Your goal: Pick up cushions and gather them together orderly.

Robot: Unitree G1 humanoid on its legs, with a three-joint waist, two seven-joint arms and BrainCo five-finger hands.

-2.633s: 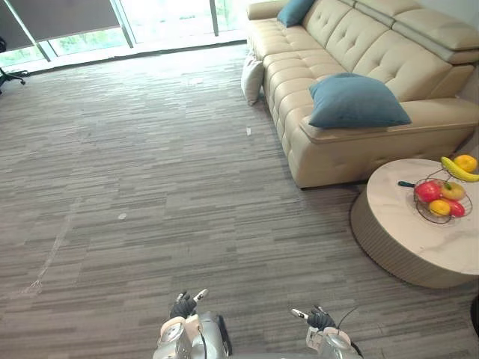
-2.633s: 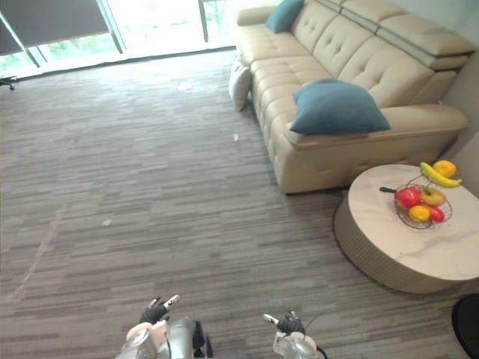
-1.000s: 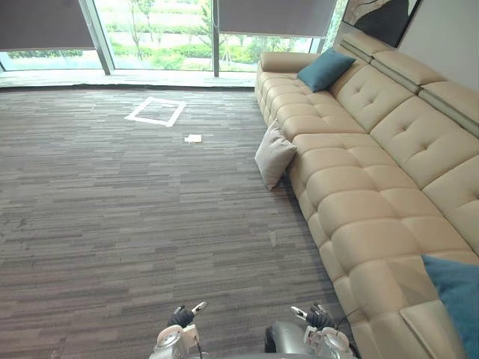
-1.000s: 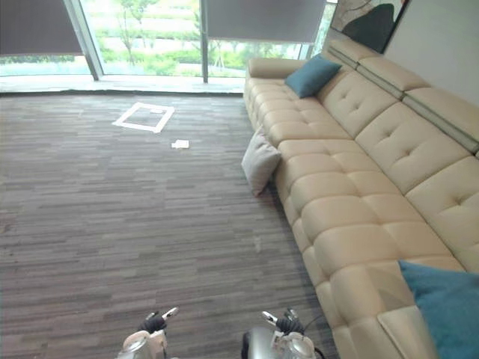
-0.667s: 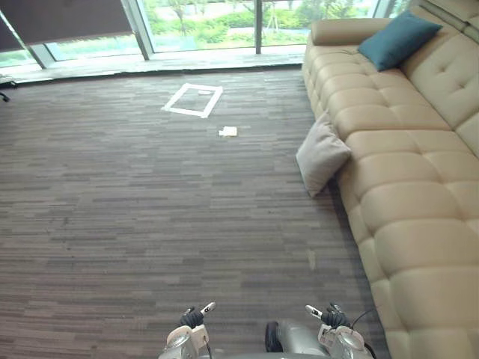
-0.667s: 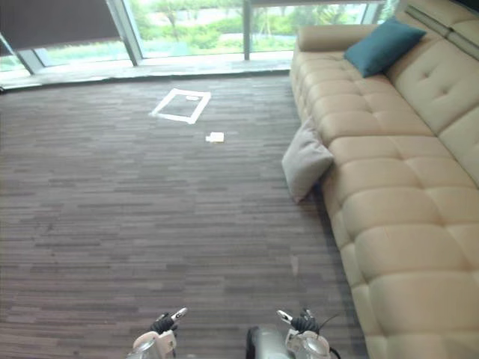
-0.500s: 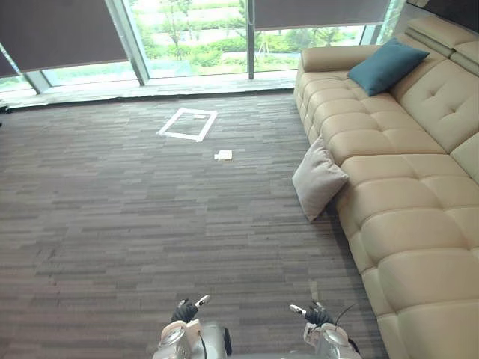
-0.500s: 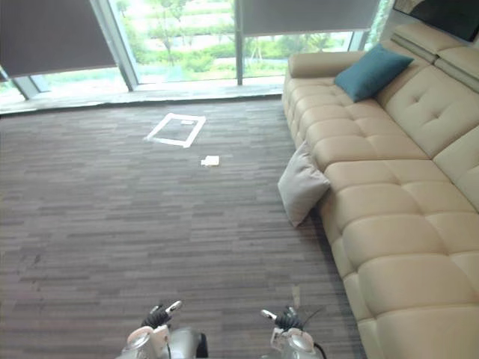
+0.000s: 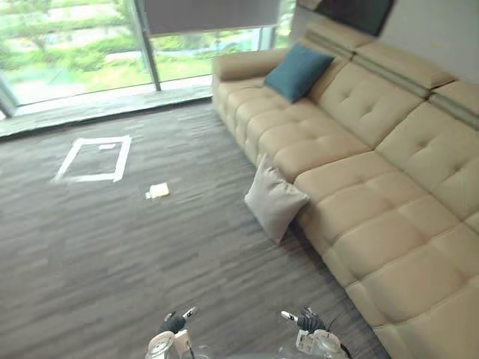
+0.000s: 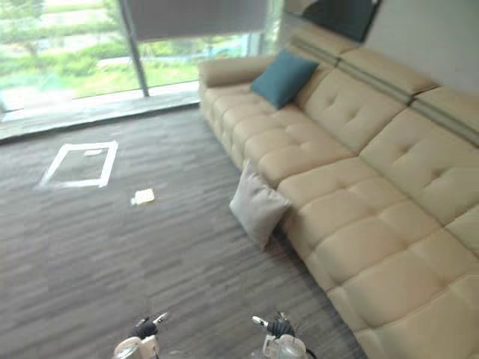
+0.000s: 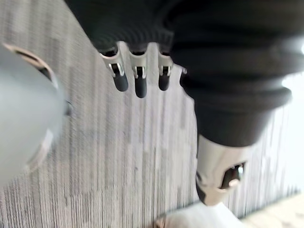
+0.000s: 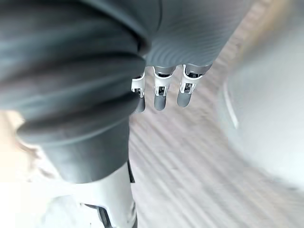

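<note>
**Left eye view.** We see a light grey square fabric cushion (image 9: 275,199) standing on edge on the grey striped carpet floor (image 9: 112,254), at about 12 to 1 o'clock. It leans against the front of the beige tufted leather sofa (image 9: 374,194), which runs from 1 to 4 o'clock. A teal square fabric cushion (image 9: 298,71) rests against the sofa back at its far end, well apart from the grey one. A white tape rectangle (image 9: 93,158) and a small paper scrap (image 9: 158,191) lie on the floor at 10 to 11 o'clock. The left hand (image 9: 174,323) and right hand (image 9: 305,321) hang low at 6 o'clock, far from both cushions.

**Right eye view.** The grey cushion touches the sofa front, with its upper corner free.

**Left wrist view.** The left hand's fingers are straight and relaxed over the carpet and hold nothing.

**Right wrist view.** The right hand's fingers are likewise extended and empty.

**Handling.** We judge both cushions to be light, soft and compressible, and not fragile. We expect fabric to give good friction. We advise pinching the grey cushion at its free upper corner or edge, or clamping it between both palms across the flat faces.
</note>
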